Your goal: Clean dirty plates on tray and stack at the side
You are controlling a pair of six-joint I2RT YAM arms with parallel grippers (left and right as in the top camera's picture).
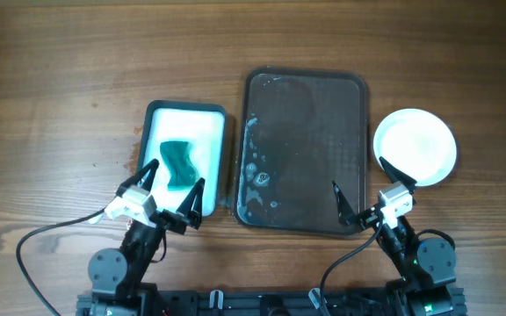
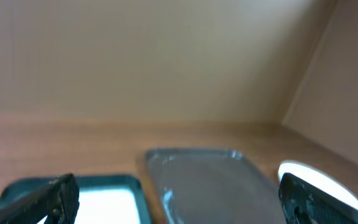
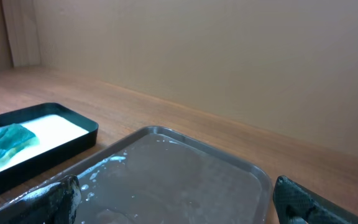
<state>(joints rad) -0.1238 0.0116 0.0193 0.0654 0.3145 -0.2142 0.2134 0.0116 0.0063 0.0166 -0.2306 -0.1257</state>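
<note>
A dark grey tray [image 1: 306, 96] lies mid-table, wet with soapy streaks along its left side and holding no plate; it also shows in the left wrist view [image 2: 204, 180] and the right wrist view [image 3: 185, 180]. A white plate [image 1: 415, 147] sits on the table right of the tray, its edge visible in the left wrist view [image 2: 316, 177]. My left gripper [image 1: 173, 195] is open and empty at the near end of the teal basin. My right gripper [image 1: 361, 195] is open and empty over the tray's near right corner.
A teal basin [image 1: 219, 118] of white soapy water stands left of the tray, with a green sponge [image 1: 179, 163] in it; the sponge also shows in the right wrist view [image 3: 5, 142]. A plain wall stands behind the table.
</note>
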